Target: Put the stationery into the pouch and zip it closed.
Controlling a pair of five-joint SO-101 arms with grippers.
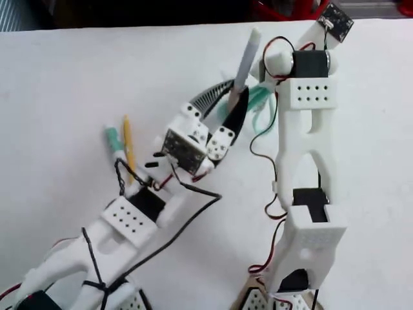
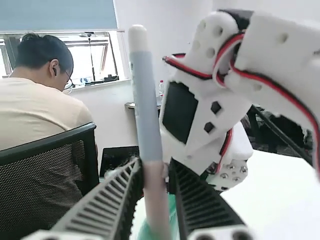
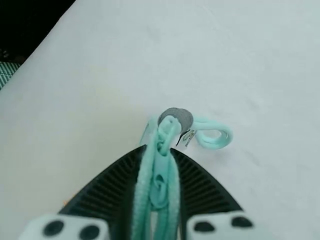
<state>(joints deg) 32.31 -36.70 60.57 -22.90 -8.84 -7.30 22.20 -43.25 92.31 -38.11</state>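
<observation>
Mint-green fabric of the pouch [image 3: 157, 192] is clamped between the two black ribbed jaws of the right tool [image 3: 159, 150], which grips a bunched edge of it. A strap loop [image 3: 216, 138] of the same colour lies on the white worktop [image 1: 64, 84] just beyond the jaw tips, with a small metal zip pull [image 3: 188, 136] beside it. A grey rounded end sits against the top of the gripped fabric in the right wrist view; what it belongs to cannot be determined.

In the high view the pouch [image 1: 258, 100] lies near the far side of the worktop, partly covered by the right arm.

The left tool [image 1: 232, 97] is closed on a grey pen [image 1: 247, 58]. The jaws clamp the lower part of the barrel, and the long upper part projects clear of them, tilted toward the far edge of the worktop. The left wrist view shows the pen [image 2: 145, 110] pinched between both ribbed jaws. The lower end of the pen is just beside the pouch; whether it is inside the opening cannot be determined.

A green-capped marker [image 1: 115, 145] and a yellow pencil [image 1: 128, 143] lie side by side on the worktop, well apart from the pouch, next to the left arm.
</observation>
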